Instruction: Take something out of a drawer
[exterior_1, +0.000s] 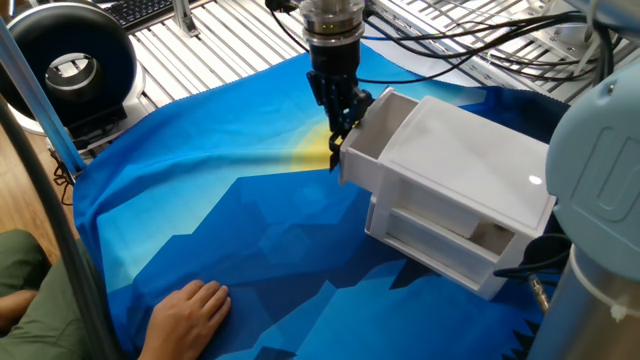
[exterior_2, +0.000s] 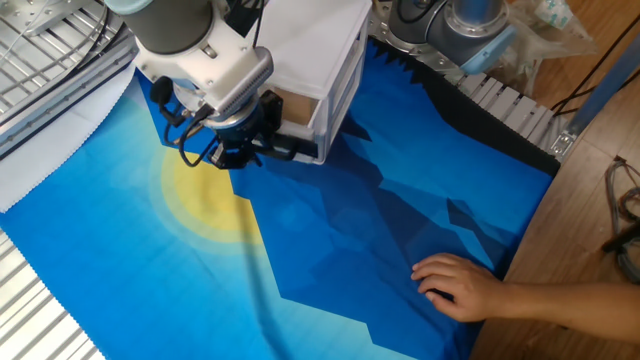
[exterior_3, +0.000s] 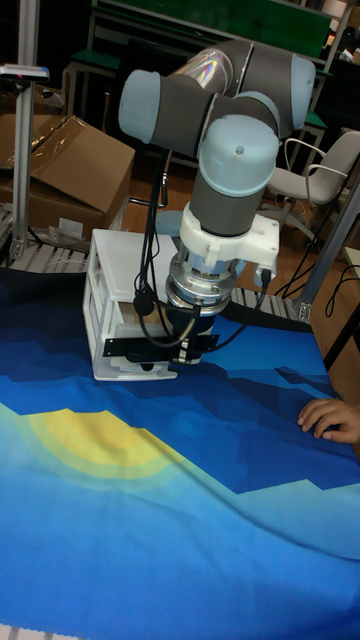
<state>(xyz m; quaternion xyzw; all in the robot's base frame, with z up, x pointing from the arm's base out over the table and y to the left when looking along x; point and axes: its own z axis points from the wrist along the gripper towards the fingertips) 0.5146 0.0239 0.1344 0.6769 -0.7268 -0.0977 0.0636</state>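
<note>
Your gripper (exterior_1: 338, 128) is clamped on the black bar handle (exterior_3: 140, 348) of the drawer (exterior_1: 375, 150), which stands partly out of the white box (exterior_1: 480, 190). The tan wooden cube (exterior_2: 296, 107) lies inside that drawer. A person's hand (exterior_2: 455, 283) rests on the blue cloth (exterior_1: 250, 240).

A table of ribbed metal slats (exterior_1: 230, 45) carries a blue cloth with a yellow sun (exterior_1: 210, 215); on the cloth rest a white plastic two-drawer box (exterior_1: 470, 215) and a person's hand (exterior_1: 190, 312).
</note>
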